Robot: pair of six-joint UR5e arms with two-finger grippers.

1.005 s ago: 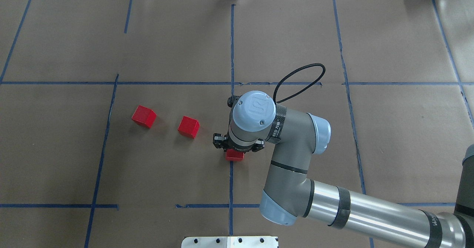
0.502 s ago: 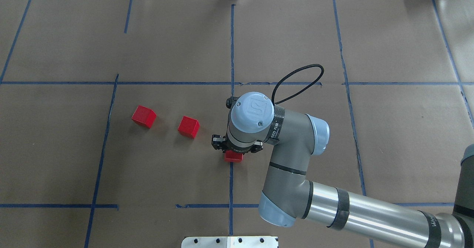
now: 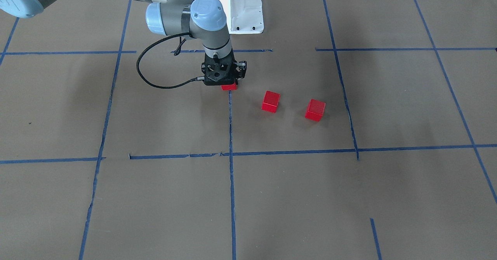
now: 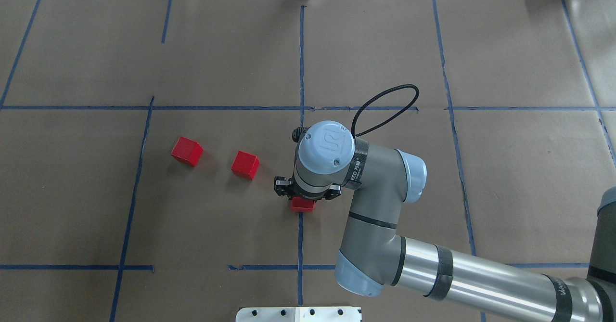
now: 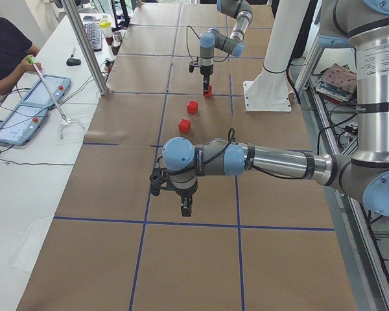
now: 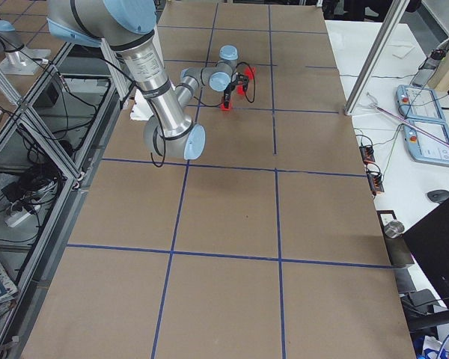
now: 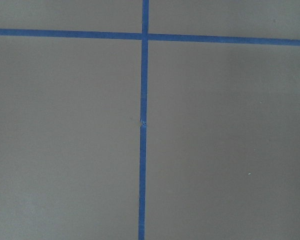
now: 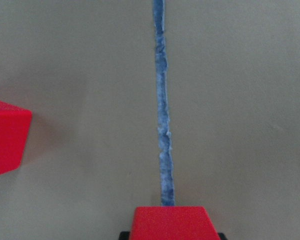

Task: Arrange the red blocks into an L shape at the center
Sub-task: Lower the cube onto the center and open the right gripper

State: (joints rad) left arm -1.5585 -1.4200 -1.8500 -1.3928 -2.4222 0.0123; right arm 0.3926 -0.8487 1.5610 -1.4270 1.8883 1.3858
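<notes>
**Right gripper** [image 3: 228, 82]: clamped on one red block [image 8: 172, 222], low over the middle tape line [image 8: 162, 125] at the centre of the desk [image 4: 216, 225]. Whether the block touches the paper cannot be told.

**Left gripper** [image 5: 186, 208]: well apart from the blocks, over bare desk. Fingers apart or together cannot be told.

**Second block** [image 4: 245, 164]: loose, near the held one, on the robot's left.

**Third block** [image 4: 187, 151]: loose, further left.

**Step in hand (judged):** seating the first block on the line as the anchor of the L.

**Next move (judged):** let go squarely and lift straight up. Then fetch the second block and set it flush against one face, leaving the third for the right-angle turn.
</notes>
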